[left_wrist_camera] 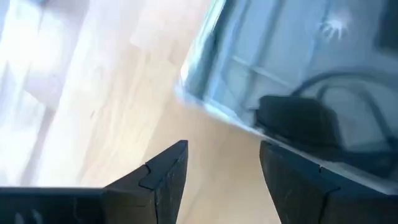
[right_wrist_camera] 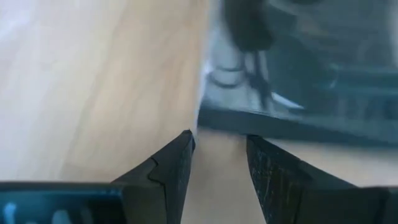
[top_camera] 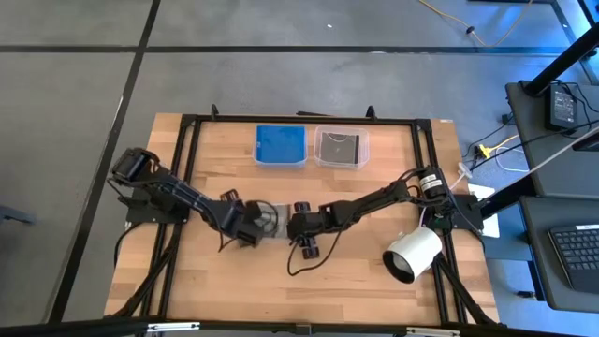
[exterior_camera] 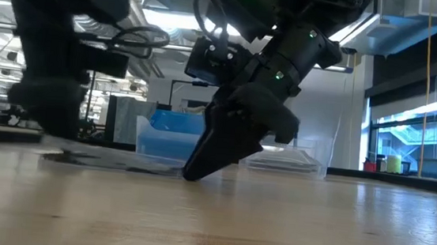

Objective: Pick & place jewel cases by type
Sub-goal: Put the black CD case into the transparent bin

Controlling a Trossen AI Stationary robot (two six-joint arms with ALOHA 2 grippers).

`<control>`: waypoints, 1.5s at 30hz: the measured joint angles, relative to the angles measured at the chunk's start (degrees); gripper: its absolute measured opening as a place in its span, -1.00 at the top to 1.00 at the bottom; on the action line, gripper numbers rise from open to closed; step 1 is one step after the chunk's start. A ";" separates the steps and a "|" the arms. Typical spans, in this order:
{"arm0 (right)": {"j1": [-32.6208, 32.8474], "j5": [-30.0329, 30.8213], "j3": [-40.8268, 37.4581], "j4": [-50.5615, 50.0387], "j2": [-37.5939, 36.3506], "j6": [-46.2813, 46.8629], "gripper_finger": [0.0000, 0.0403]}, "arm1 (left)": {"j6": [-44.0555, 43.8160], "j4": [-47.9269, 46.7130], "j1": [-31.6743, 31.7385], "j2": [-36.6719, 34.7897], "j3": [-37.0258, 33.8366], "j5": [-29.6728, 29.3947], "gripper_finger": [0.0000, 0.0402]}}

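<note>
Both grippers meet at table centre over one case [top_camera: 270,221]. Left gripper [top_camera: 251,227] at its nine o'clock, fingers apart, holding nothing. Right gripper [top_camera: 295,226] at three o'clock, fingers parted at the case's edge, seemingly not gripping.

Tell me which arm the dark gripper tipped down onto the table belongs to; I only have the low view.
Observer: That is the right gripper; its arm reaches in from the table's right side.
Operator: Say what lies in front of it.
Observer: A jewel case lies flat on the wood, between it and the left gripper.
Operator: Report both sets of fingers.
Observer: Both grippers are open. In the right wrist view, the case's edge sits just beyond the fingertips, not between them.
</note>
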 joint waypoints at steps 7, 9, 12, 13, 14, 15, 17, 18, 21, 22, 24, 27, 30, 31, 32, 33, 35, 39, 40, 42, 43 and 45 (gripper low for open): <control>-0.04 -1.12 0.00 0.20 0.00 -0.10 0.19 | -5.36 14.53 -0.88 -2.56 -10.06 -2.31 0.02; -0.26 -1.16 0.00 0.23 0.00 0.62 0.19 | -5.38 14.74 -0.94 -2.60 -10.36 -2.66 0.02; -0.38 -1.03 0.00 0.26 0.00 2.39 0.19 | -3.66 14.87 -0.92 -3.10 -10.49 -2.44 0.03; -0.38 -0.82 0.00 0.28 0.00 3.33 0.19 | -2.79 14.94 -0.88 -3.36 -10.57 -2.17 0.03; -0.40 -0.49 0.00 0.31 0.00 4.41 0.19 | -2.01 14.99 -0.90 -3.68 -10.63 -1.86 0.03; -0.38 -0.26 0.00 0.35 0.00 5.26 0.19 | -1.38 15.03 -1.10 -3.87 -10.65 -1.54 0.03; -0.40 -0.05 0.00 0.35 0.00 7.09 0.19 | -0.94 15.00 -1.39 -4.31 -10.73 -1.33 0.03; -0.42 0.07 0.00 0.34 0.00 7.92 0.19 | -0.92 15.00 -1.61 -4.40 -10.73 -1.35 0.03; -0.45 1.06 0.00 -0.07 -0.34 9.62 0.19 | -0.86 14.84 -2.37 -4.55 -10.73 -1.16 0.04; -0.45 1.58 0.00 -0.22 -0.54 9.74 0.19 | -1.03 14.77 -2.54 -4.57 -10.73 -0.65 0.05; -0.47 2.04 0.00 -1.64 -1.53 10.01 0.19 | -1.63 15.12 -2.92 -4.60 -10.72 1.31 0.05; -0.53 2.05 -0.15 -4.06 -2.74 9.99 0.19 | -2.46 16.53 -3.53 -4.63 -10.55 4.55 0.05; -0.57 2.12 -0.22 -4.32 -2.97 9.41 0.19 | -2.50 17.48 -4.07 -4.63 -10.51 5.65 0.05; -0.58 2.14 -0.24 -4.37 -2.99 9.48 0.19 | -2.45 17.98 -4.18 -4.63 -10.53 5.85 0.05; -0.60 2.27 -0.24 -4.44 -2.99 9.89 0.19 | -2.35 18.42 -4.28 -4.63 -10.55 6.09 0.05; -0.60 2.45 -0.26 -4.48 -3.00 10.57 0.19 | -2.35 18.78 -4.36 -4.63 -10.57 6.28 0.05; -0.60 2.74 -0.41 -4.46 -3.04 12.04 0.19 | -2.29 19.27 -4.42 -4.63 -10.57 6.90 0.06; -0.60 2.95 -0.46 -4.65 -3.08 15.13 0.19 | -2.13 19.45 -4.42 -4.63 -10.57 7.46 0.06; -0.60 3.00 -0.46 -4.70 -3.08 15.65 0.19 | -2.13 19.49 -4.42 -4.63 -10.57 7.34 0.06; -0.58 3.13 -0.46 -4.51 -3.08 16.29 0.19 | -2.15 19.55 -4.42 -4.63 -10.57 6.96 0.06; -0.58 3.20 -0.48 -4.34 -3.08 16.29 0.19 | -2.16 19.58 -4.40 -4.63 -10.57 6.85 0.06; -0.58 3.52 -0.59 -3.89 -3.08 16.26 0.19 | -2.14 19.69 -4.37 -4.63 -10.60 6.81 0.06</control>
